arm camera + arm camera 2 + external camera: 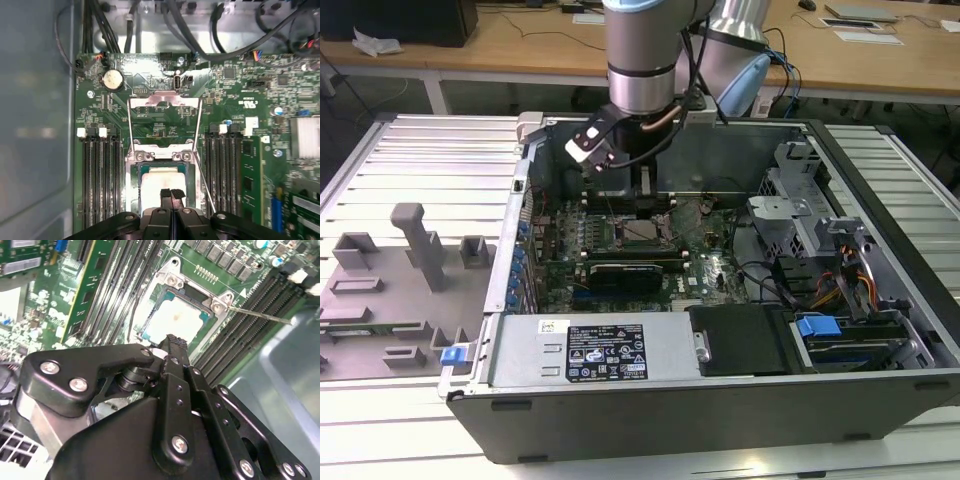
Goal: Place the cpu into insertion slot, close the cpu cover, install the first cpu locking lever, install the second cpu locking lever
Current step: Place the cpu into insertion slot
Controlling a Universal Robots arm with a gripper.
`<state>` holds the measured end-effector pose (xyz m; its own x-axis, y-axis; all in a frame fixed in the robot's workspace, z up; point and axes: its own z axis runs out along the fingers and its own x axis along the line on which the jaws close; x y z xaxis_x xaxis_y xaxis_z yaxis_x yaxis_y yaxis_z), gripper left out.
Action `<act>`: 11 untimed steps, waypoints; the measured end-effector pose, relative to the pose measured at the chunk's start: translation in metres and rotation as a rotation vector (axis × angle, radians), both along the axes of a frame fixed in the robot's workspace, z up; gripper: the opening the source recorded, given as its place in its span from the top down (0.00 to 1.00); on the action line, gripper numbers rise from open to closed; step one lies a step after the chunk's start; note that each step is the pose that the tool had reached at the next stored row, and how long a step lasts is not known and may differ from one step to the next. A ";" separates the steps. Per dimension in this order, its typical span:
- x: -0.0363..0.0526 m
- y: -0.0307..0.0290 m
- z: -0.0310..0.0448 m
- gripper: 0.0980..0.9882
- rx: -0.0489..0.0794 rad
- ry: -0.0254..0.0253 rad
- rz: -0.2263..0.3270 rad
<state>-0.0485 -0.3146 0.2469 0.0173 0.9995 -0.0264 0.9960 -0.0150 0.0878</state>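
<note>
- Open room straight above the insertion slot (137,172) — clear from overhead.
- Memory slots (100,175) flank both sides.
- A raised lever rod (202,165) and the upright cpu cover (164,101) crowd it.

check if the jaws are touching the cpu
Cannot tell. In both wrist views the shut jaws of the gripper overlap the cpu as seen from above, so neither contact nor a gap shows plainly.

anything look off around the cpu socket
One thin locking lever sticks out loose over the memory slots beside the cpu cover, not latched down. The cpu itself looks flat and square.
</note>
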 end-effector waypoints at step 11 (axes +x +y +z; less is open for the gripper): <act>0.0000 0.0000 0.0107 0.99 0.000 0.0000 0.000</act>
